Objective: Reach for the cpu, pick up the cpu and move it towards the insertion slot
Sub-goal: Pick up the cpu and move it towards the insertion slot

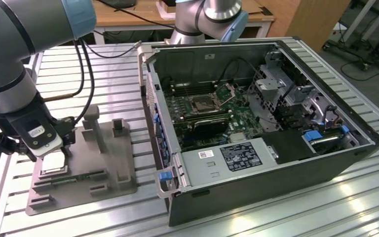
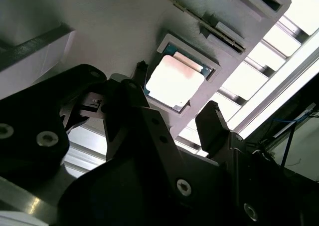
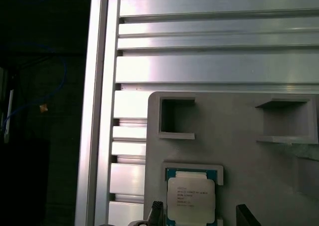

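Observation:
The cpu (image 1: 54,162) lies flat, shiny side up, in a square recess of a grey fixture (image 1: 107,158) at the exterior view's left. My gripper (image 1: 49,151) hangs just above it. In the second wrist view the gripper (image 2: 177,94) is open, with one black fingertip (image 2: 141,71) on each side of the cpu (image 2: 174,81) and a gap to it. The first wrist view shows the same: the gripper (image 3: 199,215) straddles the cpu (image 3: 190,200) without touching it. The insertion slot (image 1: 201,103) sits in the green motherboard inside the open computer case, its retention plate (image 1: 228,91) hinged up.
The computer case (image 1: 268,182) lies on its side on the slatted aluminium table (image 1: 97,217), at the exterior view's right. A thin green circuit strip (image 1: 77,177) rests in the fixture near the cpu. Upright posts (image 1: 91,121) rise from the fixture. Another arm's base (image 1: 206,19) stands behind the case.

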